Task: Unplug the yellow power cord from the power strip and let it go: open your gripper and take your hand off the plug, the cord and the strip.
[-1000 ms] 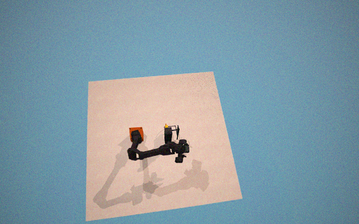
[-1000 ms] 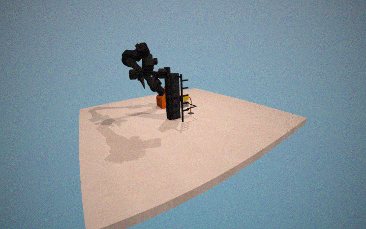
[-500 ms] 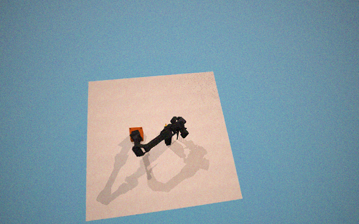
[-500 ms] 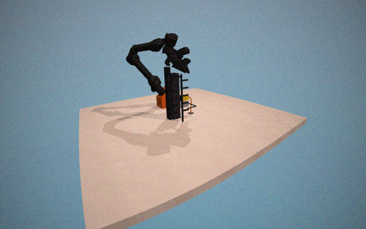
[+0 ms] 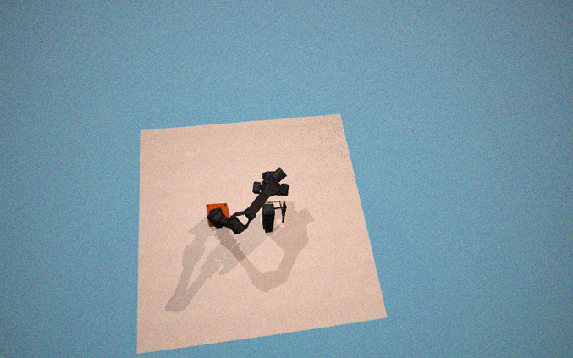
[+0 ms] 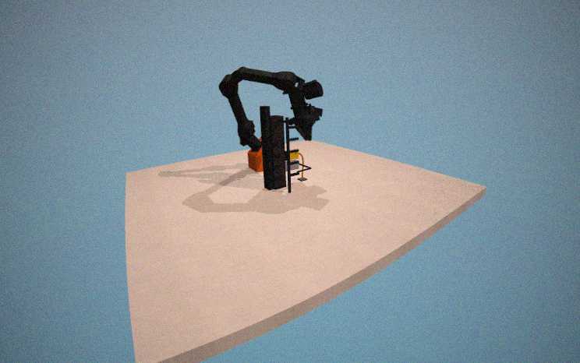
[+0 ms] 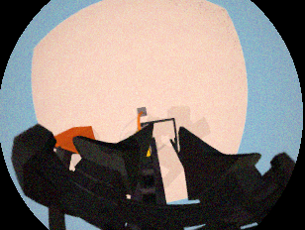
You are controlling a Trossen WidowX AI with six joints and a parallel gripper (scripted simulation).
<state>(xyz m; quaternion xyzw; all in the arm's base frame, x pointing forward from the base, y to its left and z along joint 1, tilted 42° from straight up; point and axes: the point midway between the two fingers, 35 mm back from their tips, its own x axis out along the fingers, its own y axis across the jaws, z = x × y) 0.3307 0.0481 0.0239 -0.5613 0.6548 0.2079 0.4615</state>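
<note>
The black power strip (image 6: 273, 149) (image 5: 268, 218) stands upright like a tower in the middle of the table. The yellow plug (image 6: 294, 155) sits on its right side, low down, and its orange-yellow cord (image 6: 302, 161) loops down towards the table. In the wrist view a small yellow patch of the plug (image 7: 149, 152) shows below the fingers. My gripper (image 6: 307, 135) (image 7: 165, 127) points down, just above and to the right of the plug, apart from it. Its fingers stand partly open with part of a thin black rack and the table showing between them.
A thin black rack with short rungs (image 6: 288, 153) (image 5: 280, 208) stands against the strip's plug side, close under my gripper. My arm's orange base (image 6: 255, 161) (image 5: 217, 208) (image 7: 72, 138) sits behind the strip. The pale table (image 6: 256, 256) ends in edges on all sides.
</note>
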